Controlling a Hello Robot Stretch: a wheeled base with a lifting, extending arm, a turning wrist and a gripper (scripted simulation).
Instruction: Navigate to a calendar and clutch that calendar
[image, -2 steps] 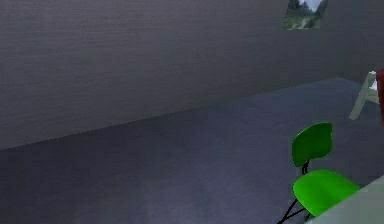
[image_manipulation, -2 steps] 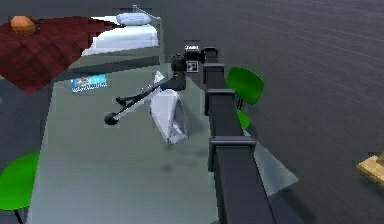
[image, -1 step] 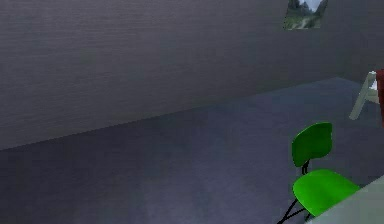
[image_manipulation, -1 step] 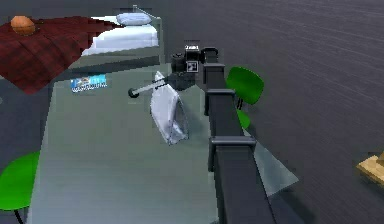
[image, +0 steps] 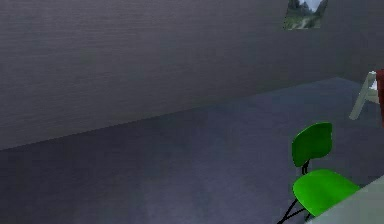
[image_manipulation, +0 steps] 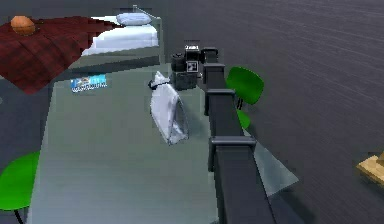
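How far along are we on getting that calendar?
Done: the robot stands at the grey table, arm stretched over it. In hand: the gripper is near the far edge; whether it holds anything cannot be told. Left: the flat blue-and-white thing, possibly the calendar, lies on the tabletop, toward the arm side view's left, so the grasp remains.

2 green chairs; 1 bed; 1 table

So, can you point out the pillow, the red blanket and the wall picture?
pillow (image_manipulation: 130, 17), arm side view, its middle.
blanket (image_manipulation: 42, 52), arm side view, its top surface.
picture (image: 305, 12), forward view, its visible middle.
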